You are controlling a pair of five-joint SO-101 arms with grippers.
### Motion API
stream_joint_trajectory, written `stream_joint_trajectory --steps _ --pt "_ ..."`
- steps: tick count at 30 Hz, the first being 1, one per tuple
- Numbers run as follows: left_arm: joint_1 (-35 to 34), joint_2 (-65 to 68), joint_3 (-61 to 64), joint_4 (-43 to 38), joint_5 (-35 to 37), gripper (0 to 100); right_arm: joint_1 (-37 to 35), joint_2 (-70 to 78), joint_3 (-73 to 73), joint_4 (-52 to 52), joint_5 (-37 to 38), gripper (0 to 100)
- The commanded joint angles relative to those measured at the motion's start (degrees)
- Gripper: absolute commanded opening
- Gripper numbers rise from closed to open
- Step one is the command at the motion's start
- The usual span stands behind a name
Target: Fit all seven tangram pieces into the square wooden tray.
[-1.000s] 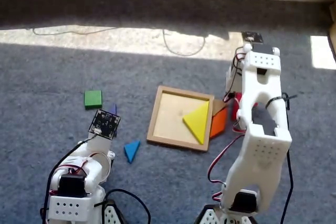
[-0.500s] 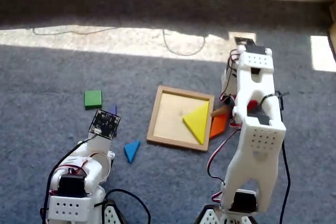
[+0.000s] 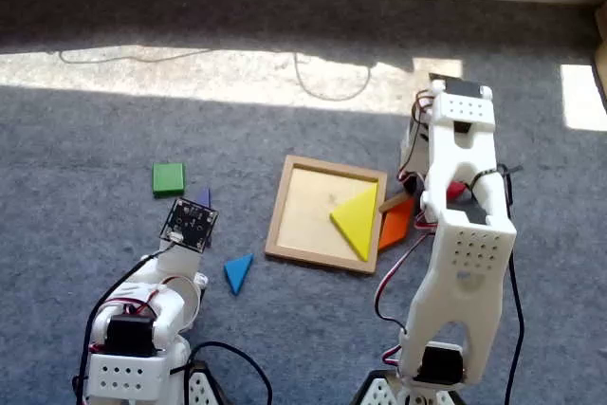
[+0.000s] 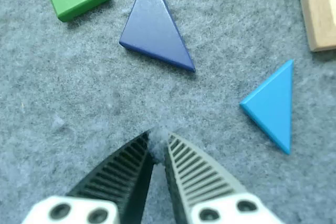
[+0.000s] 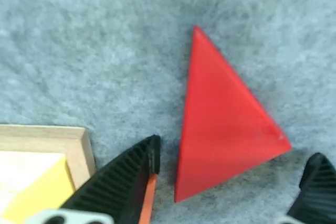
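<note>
A grey-blue carpet covers the floor, with a band of sunlight across the upper part of the high view.

The white right arm stretches from the bottom edge up the right side of the frame. The smaller-looking left arm sits folded in the lower left corner.

The square wooden tray lies in the centre of the frame, turned slightly askew. Most of its pale floor is bare.

A large yellow triangle lies in the right half of the tray. It is the one piece that is inside.

A large red triangle lies flat on the carpet just right of the tray, under the right arm. The right gripper hangs over it with its fingers spread wide, one on each side of the piece. They do not grip it.

An orange piece rests against the outside of the tray's right rim.

A dark blue triangle lies left of centre, near the left arm's camera. The left gripper points down at bare carpet just short of it, its fingers pressed almost together around nothing.

A light blue triangle lies lower left of the tray, and a green square lies further to the upper left.

Six pieces can be counted. The task looks barely begun, with one piece placed and five on the carpet to bring in. The red triangle is likely next.
</note>
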Motion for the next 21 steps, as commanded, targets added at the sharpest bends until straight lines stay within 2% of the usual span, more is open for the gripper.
stream_joint_trajectory --steps 1,16,21 --pt "-0.7 -0.7 1.2 0.2 0.1 1 0.0 -0.7 -2.3 -1.9 -0.6 40.0" --pt "-0.7 -0.7 1.2 0.2 0.1 1 -0.9 -0.7 -2.3 -2.5 -0.2 39.8" --pt "-0.7 -0.7 1.2 0.2 0.1 1 -0.9 -0.7 -2.7 -2.6 0.0 28.9"
